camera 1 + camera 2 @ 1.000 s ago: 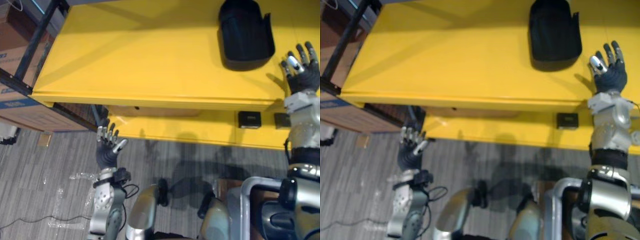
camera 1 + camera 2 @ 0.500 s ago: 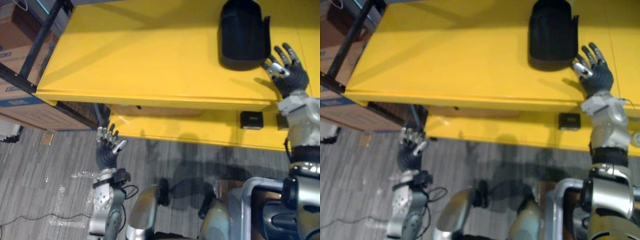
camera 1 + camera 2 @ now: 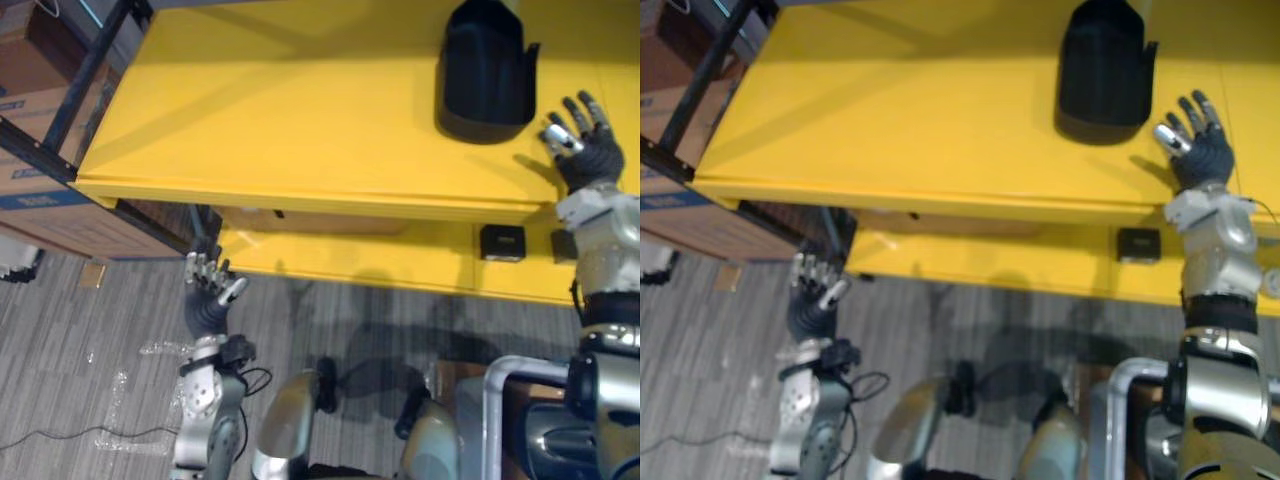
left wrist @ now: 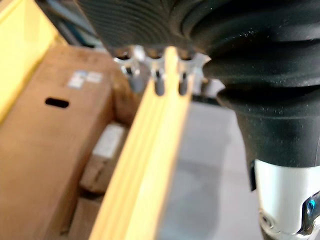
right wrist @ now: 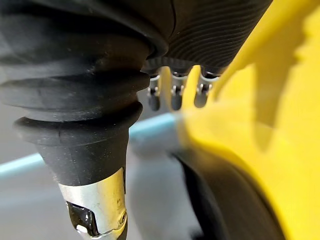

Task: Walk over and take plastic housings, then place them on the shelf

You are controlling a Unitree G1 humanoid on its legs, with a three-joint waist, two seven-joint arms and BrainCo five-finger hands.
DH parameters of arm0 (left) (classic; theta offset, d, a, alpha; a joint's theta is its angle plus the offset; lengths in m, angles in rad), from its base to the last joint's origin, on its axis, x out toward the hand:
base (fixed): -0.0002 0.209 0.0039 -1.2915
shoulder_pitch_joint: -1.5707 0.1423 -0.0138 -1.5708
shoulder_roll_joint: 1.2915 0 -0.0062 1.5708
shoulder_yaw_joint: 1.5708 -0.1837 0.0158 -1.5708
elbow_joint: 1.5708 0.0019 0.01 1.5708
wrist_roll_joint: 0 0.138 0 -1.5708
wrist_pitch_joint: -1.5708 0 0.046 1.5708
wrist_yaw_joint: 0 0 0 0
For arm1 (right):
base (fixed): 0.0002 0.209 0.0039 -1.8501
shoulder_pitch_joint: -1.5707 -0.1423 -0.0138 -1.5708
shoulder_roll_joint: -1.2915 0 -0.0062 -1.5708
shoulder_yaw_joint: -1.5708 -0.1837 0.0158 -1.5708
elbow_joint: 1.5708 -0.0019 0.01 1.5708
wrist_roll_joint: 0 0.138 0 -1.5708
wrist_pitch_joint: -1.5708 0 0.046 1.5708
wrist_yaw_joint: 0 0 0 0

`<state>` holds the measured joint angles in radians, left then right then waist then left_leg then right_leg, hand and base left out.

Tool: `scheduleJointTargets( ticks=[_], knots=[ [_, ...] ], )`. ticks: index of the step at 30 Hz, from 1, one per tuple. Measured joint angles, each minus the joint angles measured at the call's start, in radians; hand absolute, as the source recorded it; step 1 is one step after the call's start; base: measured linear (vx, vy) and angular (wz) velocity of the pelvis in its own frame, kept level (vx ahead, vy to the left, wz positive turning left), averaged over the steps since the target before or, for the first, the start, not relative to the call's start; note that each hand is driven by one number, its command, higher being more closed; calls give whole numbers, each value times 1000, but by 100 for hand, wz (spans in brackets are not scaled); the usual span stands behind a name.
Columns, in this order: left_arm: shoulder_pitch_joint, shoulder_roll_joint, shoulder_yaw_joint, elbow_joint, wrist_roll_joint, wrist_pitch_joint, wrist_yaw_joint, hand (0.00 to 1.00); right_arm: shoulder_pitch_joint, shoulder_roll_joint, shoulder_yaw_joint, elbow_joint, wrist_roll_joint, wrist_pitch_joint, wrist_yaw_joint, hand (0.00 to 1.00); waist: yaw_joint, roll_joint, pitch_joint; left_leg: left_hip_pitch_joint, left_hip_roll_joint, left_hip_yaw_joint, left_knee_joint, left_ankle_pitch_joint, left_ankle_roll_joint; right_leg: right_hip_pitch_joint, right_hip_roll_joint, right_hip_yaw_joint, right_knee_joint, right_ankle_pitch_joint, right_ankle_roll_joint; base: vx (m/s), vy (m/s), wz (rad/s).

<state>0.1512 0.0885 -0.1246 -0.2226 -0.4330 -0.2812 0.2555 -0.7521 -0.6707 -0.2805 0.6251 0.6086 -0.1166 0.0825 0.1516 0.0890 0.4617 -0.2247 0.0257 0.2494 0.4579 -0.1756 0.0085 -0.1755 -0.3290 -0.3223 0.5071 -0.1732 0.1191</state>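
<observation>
A black plastic housing (image 3: 485, 70) lies on the yellow shelf top (image 3: 300, 110), toward its far right. My right hand (image 3: 583, 150) hovers open over the shelf just right of the housing, fingers spread, not touching it. In the right eye view the same housing (image 3: 1103, 65) and right hand (image 3: 1196, 148) sit a short gap apart. My left hand (image 3: 207, 295) hangs open and empty low at the left, below the shelf's front edge, above the floor. The right wrist view catches the housing's dark edge (image 5: 225, 200) beside the yellow surface.
A lower yellow shelf level (image 3: 400, 260) carries two small black blocks (image 3: 500, 240) at the right. Cardboard boxes (image 3: 40, 150) and a dark metal rack frame (image 3: 85, 80) stand at the left. Grey carpet floor (image 3: 100, 350) lies below.
My right hand drew back to the right, away from the housing's edge it was near half a second ago. The left hand barely moved. The camera shifted a little.
</observation>
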Motion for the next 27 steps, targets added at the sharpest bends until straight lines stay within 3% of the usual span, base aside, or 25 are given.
scheduleJointTargets(
  ticks=[2,4,5,7,9,10,13,16,21,27],
  knots=[
    [18,-1,-21,0,-1,0,3,0,92,31,-31,-167,-70,-78,-83,0,-6,-3,-7,43,0,4,-24,0,0,42,9,-2,-30,6,4,63,-14,-8],
    [51,0,-16,1,-1,0,1,0,198,92,-33,-302,-138,-116,-140,0,-23,-14,-42,73,2,5,-49,1,-1,79,24,-6,-75,19,7,85,-10,-9],
    [65,0,-10,2,-1,0,1,0,240,127,-32,-345,-156,-120,-157,0,-29,-24,-63,83,2,5,-59,2,-3,90,31,-6,-93,24,7,151,-14,-9],
    [116,-1,20,5,0,0,-3,0,437,290,-30,-509,-214,-121,-231,0,-59,-64,-156,112,5,5,-114,7,-11,132,62,-9,-186,53,10,170,-11,-11],
    [132,-11,55,5,2,0,-2,0,591,412,-24,-609,-238,-121,-258,0,-84,-89,-191,143,10,11,-142,8,-12,177,83,-8,-249,77,9,141,2,-15],
    [135,-24,79,5,9,0,-1,0,690,487,-10,-659,-257,-119,-261,0,-104,-105,-213,160,12,18,-156,8,-13,198,96,-3,-291,95,9,107,9,-18],
    [123,-29,114,5,20,1,4,0,874,604,50,-756,-283,-115,-234,0,-142,-124,-242,178,19,54,-177,4,-16,216,120,35,-365,136,5,68,29,-39],
    [103,-41,122,4,46,1,15,0,979,658,109,-790,-258,-115,-203,0,-169,-131,-249,194,20,87,-193,1,-15,217,125,73,-398,156,2,-37,92,-37],
    [101,-63,125,3,60,5,48,0,1063,692,197,-786,-260,-115,-198,0,-172,-129,-259,207,16,100,-212,1,-15,214,125,85,-402,159,2,-24,31,-9],
    [115,-64,164,-15,92,35,46,0,1042,692,202,-717,-268,-116,-257,0,-168,-125,-276,226,18,138,-222,3,-15,214,131,116,-425,184,7,11,26,-18]
  ],
)
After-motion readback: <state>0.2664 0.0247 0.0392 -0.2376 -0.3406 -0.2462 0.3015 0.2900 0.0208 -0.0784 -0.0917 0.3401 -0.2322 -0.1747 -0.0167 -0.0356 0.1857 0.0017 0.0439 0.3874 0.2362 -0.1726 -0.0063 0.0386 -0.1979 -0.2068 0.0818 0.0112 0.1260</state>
